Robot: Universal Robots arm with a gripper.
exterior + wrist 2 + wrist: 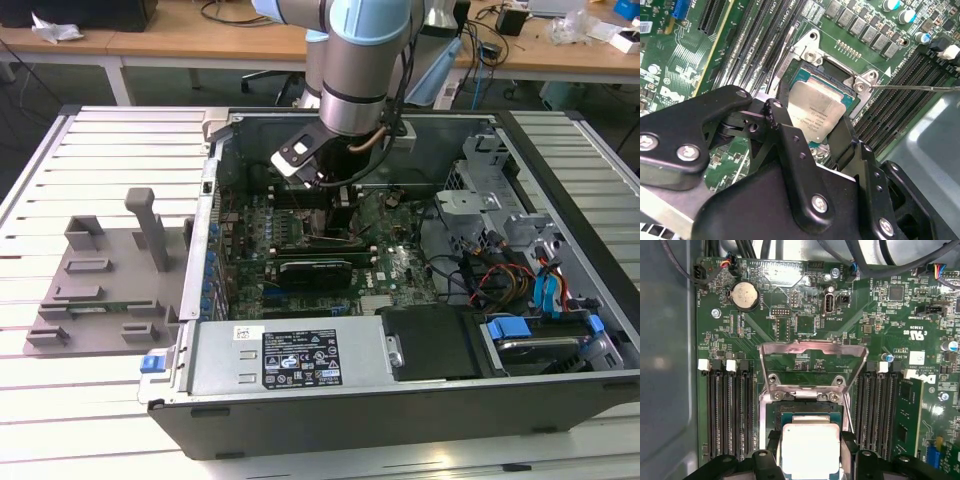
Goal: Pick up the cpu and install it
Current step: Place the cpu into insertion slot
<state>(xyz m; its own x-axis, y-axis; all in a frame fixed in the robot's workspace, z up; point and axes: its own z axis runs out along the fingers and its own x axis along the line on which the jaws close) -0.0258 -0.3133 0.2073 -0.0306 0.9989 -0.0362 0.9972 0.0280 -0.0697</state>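
Observation:
The cpu (817, 112) (810, 450) is a flat silver square with a thin pale rim. It lies level in or just over the dark socket (840, 75) (810, 412) on the green motherboard. My gripper (812, 125) (810, 447) is shut on the cpu, its black fingers (782, 107) (774, 445) pressed against two opposite edges. The socket's metal load plate (812, 352) stands swung open, and its thin lever (920, 87) sticks out to one side. In the exterior view the gripper (335, 195) reaches down inside the open computer case (400, 410).
Rows of black memory slots (730, 410) (880, 410) flank the socket. A long black card (315, 268) lies across the board nearby. Drive cages and cables (510, 250) fill the exterior view's right. A grey fixture tray (100, 280) sits outside the case on the exterior view's left.

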